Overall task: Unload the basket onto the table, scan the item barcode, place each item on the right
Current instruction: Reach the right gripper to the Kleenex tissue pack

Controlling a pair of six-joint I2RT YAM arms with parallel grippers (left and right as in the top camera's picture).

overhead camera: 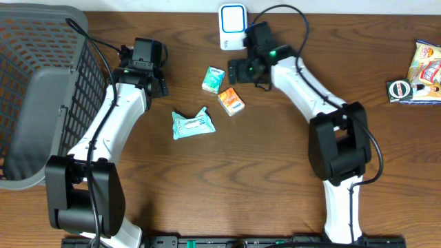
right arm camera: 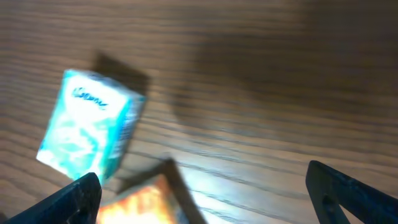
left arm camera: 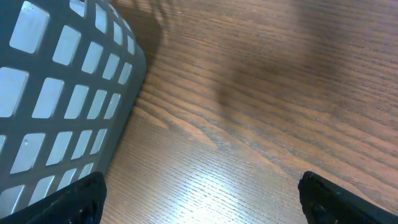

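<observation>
Three small items lie mid-table: a teal box [overhead camera: 214,79], an orange box [overhead camera: 231,101] and a teal wipes packet [overhead camera: 193,124]. A white device with a blue-framed face [overhead camera: 233,26] stands at the back edge. My right gripper [overhead camera: 236,70] hovers open just right of the teal box. In the blurred right wrist view the teal box [right arm camera: 87,130] and the orange box [right arm camera: 146,202] lie left of centre, with the gripper [right arm camera: 205,202] empty. My left gripper [overhead camera: 146,55] is open beside the basket and holds nothing [left arm camera: 202,208]. No barcode is visible.
A grey mesh basket [overhead camera: 41,89] fills the left side, its wall close to my left fingers [left arm camera: 68,106]. Snack bags [overhead camera: 426,69] and a small dark box with a round logo [overhead camera: 398,89] lie at the far right edge. The wood table [overhead camera: 262,151] runs between the arms.
</observation>
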